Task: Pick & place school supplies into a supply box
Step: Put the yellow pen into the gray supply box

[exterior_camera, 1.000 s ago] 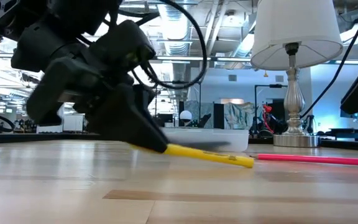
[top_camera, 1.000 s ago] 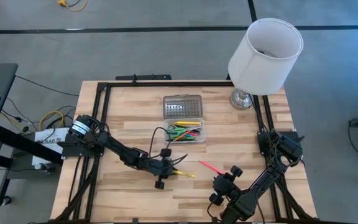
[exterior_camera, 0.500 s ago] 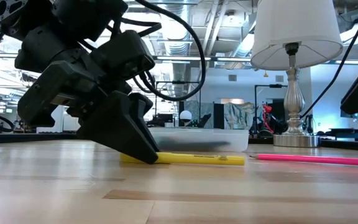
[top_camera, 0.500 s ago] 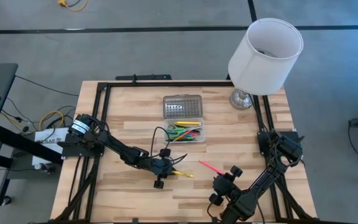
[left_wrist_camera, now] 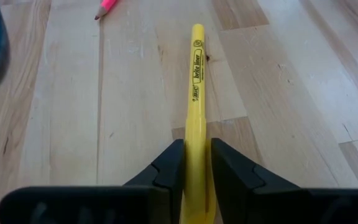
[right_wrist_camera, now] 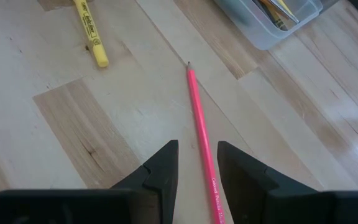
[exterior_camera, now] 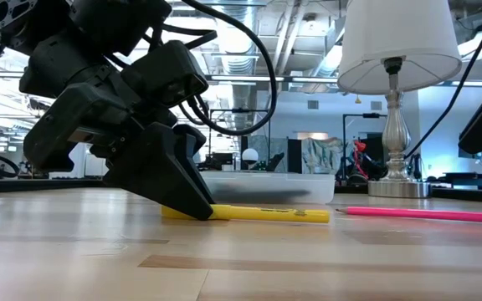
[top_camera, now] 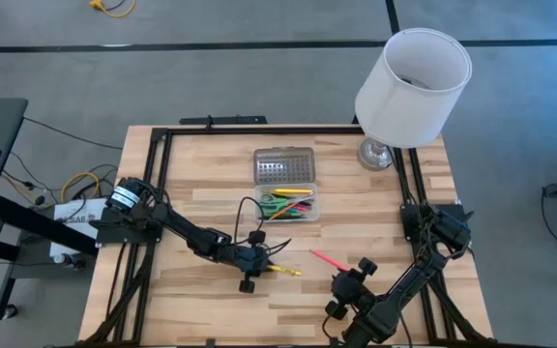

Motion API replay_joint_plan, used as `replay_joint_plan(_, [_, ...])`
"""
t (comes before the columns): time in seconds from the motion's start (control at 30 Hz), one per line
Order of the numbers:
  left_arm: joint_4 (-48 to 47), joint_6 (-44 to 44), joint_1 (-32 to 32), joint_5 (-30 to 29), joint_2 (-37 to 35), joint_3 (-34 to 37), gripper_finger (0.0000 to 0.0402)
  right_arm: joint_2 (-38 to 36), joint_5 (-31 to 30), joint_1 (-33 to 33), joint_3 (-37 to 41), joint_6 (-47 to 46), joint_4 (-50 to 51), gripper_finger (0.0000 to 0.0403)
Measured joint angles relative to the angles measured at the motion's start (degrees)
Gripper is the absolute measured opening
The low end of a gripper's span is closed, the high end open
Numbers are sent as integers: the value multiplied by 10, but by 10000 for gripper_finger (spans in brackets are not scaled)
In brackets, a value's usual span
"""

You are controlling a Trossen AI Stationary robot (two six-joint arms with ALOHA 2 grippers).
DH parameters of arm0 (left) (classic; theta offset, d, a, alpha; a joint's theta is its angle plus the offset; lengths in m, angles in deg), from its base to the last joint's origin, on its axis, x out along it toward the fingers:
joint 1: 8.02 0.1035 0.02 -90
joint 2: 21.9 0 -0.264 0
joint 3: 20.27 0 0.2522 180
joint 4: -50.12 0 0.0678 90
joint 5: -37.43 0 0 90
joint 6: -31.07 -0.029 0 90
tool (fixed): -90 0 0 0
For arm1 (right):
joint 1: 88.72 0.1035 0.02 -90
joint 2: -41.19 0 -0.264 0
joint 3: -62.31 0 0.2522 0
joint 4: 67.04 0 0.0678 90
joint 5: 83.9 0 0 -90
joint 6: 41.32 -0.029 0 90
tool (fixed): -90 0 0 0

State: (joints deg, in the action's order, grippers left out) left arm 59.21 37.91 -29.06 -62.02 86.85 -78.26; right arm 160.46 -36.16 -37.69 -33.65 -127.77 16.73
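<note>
On the wooden desk (top_camera: 191, 290) a white lamp (top_camera: 412, 77) stands at the far right corner. Near the far middle lies the supply box (top_camera: 289, 206), a clear case with its dotted lid (top_camera: 284, 165) folded open and coloured pens inside. The left gripper (left_wrist_camera: 196, 163) is down at the desk's middle, its jaws narrow and clamped on the end of a yellow highlighter (left_wrist_camera: 196, 93), which lies flat on the wood just in front of the box. The right gripper (right_wrist_camera: 197, 163) hovers near the front right, jaws standing apart over a pink pencil (right_wrist_camera: 202, 137) that lies between them on the desk, untouched.
</note>
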Motion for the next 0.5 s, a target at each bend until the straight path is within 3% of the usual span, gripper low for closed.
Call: replay_joint_plan(0.5, [9,-11,0,-17,1,0,60,0,0,0,0,0,0,108])
